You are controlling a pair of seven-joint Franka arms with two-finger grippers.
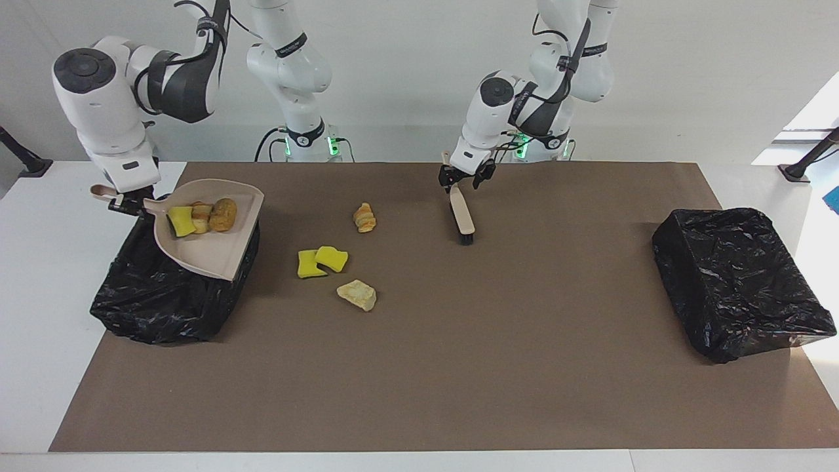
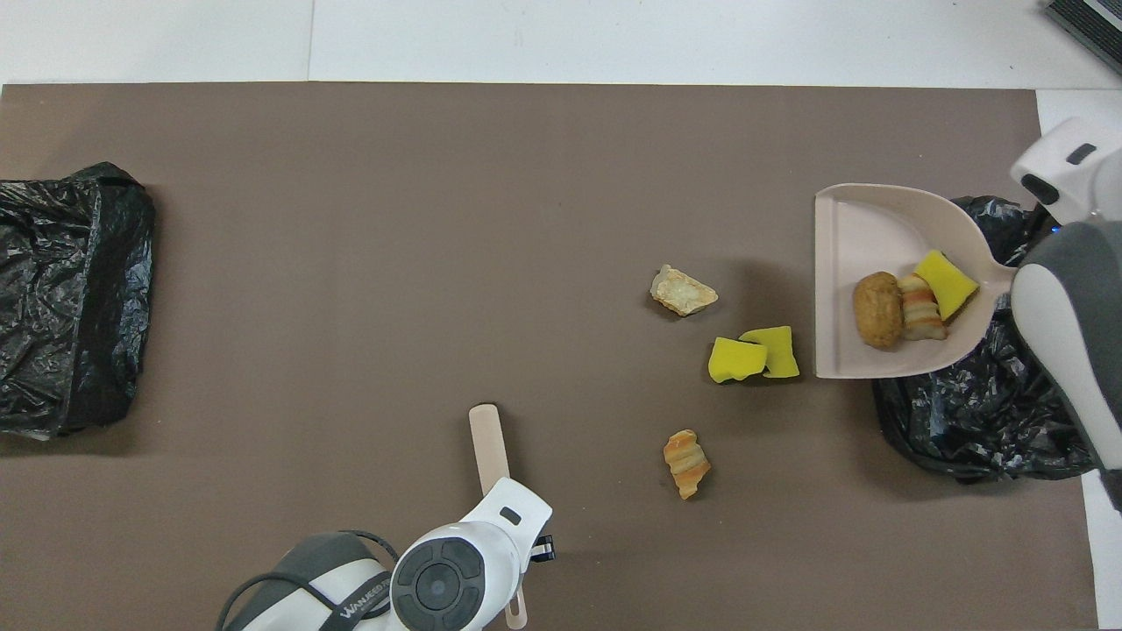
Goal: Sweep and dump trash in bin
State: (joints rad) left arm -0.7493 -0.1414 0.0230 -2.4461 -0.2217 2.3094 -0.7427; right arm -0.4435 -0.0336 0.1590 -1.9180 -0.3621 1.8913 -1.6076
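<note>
Right end effector (image 1: pixel 124 204) grips the dustpan (image 1: pixel 206 246) handle over the bin (image 1: pixel 170 295); left end effector (image 1: pixel 467 178), jaws apart, straddles the brush (image 1: pixel 462 213). Tilting early risks spilling trash (image 1: pixel 196 217) onto the desk (image 1: pixel 459 367).

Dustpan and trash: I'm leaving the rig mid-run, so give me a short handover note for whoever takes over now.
Right gripper: shut on the dustpan handle, dustpan held over the bin at the right arm's end.
Left gripper: open over the brush, which lies on the mat.
Done: three pieces in the dustpan, not yet dumped.
Left: tip them in; sweep up two yellow chunks, the pale lump and the croissant-like piece.
</note>
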